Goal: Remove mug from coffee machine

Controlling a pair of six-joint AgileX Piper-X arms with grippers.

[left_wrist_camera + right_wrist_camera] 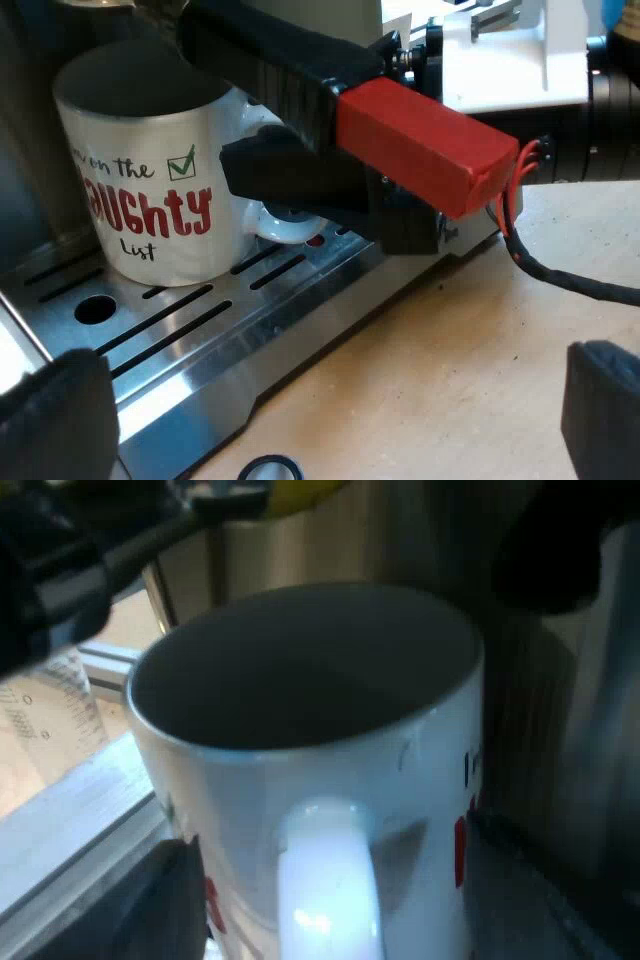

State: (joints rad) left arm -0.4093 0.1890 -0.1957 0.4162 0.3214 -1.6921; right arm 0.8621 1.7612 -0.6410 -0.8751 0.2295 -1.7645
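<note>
Located mug (150, 180) (400, 780) upright on the slotted tray (200, 330) of the machine (25, 130); not yet removed. Noted white wall with red and green lettering, a green tick box and a dark inside.

Noted holder locked into the machine above the mug, its dark handle (290, 65) running out over the mug's own handle and ending in a red block (420, 140).

Found right hand (290, 180) (330, 910) at the mug's handle side, low against the wall. Fingers (170, 900) apart, one on each side of the mug's handle, with a gap showing between handle and each finger. Cannot tell whether either finger touches the mug's wall.

Found left hand (330, 410) out over the counter (450, 330), just off the tray's rim and apart from the mug. Fingers (55, 415) spread wide, nothing between them.

Noted measuring glass (45, 715) beyond the mug on the side away from its handle, past the tray's rim. Noted small dark ring (268, 468) lying on the counter, well apart from the mug.
</note>
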